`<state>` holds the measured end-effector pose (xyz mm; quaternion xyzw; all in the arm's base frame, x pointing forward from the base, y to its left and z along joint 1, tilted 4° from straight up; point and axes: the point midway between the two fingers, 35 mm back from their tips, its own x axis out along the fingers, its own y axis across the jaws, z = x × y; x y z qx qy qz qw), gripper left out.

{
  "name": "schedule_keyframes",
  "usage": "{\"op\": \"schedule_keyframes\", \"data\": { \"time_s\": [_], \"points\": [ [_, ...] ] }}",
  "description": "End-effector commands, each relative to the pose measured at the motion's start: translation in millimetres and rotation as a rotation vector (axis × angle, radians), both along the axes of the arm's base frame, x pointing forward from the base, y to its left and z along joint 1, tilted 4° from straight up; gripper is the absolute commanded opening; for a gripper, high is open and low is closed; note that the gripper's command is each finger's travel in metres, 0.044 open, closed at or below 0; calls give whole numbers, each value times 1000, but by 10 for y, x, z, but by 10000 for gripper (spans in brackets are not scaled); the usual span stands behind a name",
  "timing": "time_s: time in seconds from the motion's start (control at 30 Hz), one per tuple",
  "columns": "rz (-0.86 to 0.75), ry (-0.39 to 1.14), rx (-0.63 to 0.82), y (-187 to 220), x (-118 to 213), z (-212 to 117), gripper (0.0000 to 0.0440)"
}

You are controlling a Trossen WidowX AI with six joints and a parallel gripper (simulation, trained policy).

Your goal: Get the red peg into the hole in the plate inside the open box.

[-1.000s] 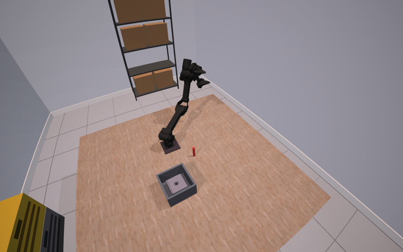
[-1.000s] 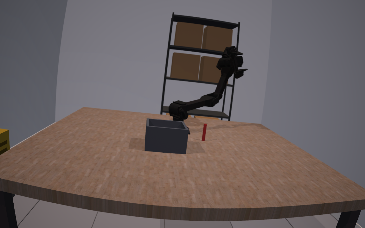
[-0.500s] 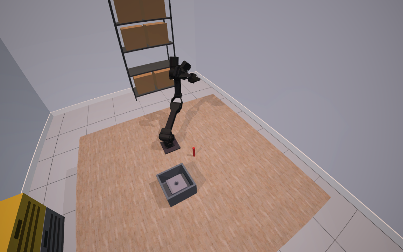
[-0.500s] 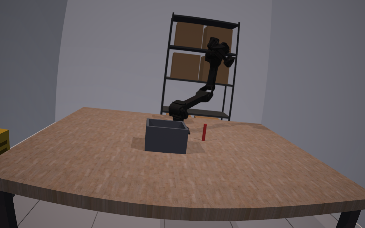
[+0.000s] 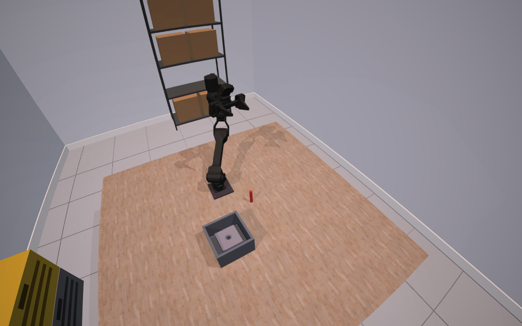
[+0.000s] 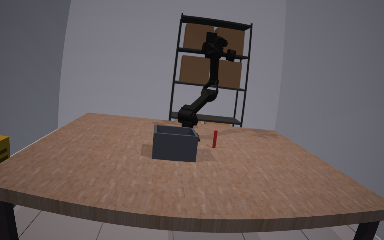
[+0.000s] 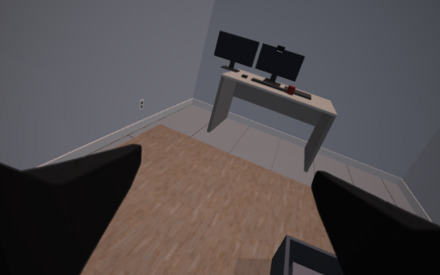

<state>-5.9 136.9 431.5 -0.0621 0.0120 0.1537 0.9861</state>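
Top view: upright red cylindrical peg [image 5: 250, 196] [image 6: 214, 139], 1 o'clock from grey open-topped box [image 5: 237, 254] [image 6: 174, 147] [image 7: 278, 260]. Black 2-finger gripper [image 5: 239, 111] [image 6: 220, 53] [image 7: 229, 166] raised, released.

Cardboard boxes [image 5: 169, 48] [image 6: 194, 69] line a dark metal shelf unit [image 5: 191, 62] [image 6: 172, 92] against the wall, while twin monitors [image 7: 236, 48] and a red mug [image 7: 290, 90] stand on a pale desk [image 7: 220, 103] across the room.
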Motion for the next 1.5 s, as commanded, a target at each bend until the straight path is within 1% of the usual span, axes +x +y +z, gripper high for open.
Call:
{"op": "schedule_keyframes", "data": {
  "time_s": [0.0, 0.47, 0.9, 1.2, 1.47],
  "points": [
    [-21, 98, 95, -191, 172, -69, 440],
    [-96, 472, 383, -701, 752, -474, 440],
    [-211, 851, 579, -901, 1213, -1030, 440],
    [-351, 1111, 648, -899, 1442, -1500, 440],
    [-536, 1310, 674, -810, 1597, -1965, 440]
  ]
}}
